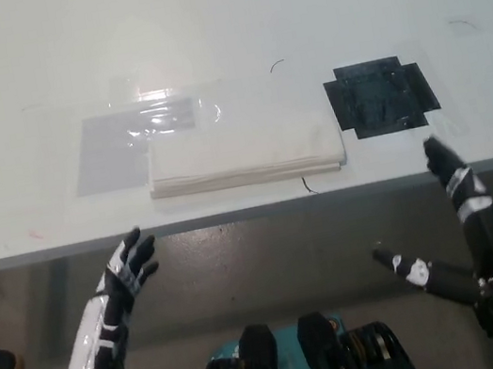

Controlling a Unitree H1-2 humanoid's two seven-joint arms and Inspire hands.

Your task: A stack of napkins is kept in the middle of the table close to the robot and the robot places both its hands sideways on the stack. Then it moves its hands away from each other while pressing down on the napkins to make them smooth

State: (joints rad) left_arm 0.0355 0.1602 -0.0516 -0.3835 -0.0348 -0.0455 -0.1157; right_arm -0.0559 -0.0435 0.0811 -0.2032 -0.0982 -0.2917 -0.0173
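White table (217,18) with a stack of napkins (243,154) near its front edge, both robot hands below it.

Neither hand touches the stack: the black right hand (450,172) rises by the edge, the white left hand (128,263) hangs lower left, both with fingers apart, holding nothing. Placing, pressing and smoothing all remain.
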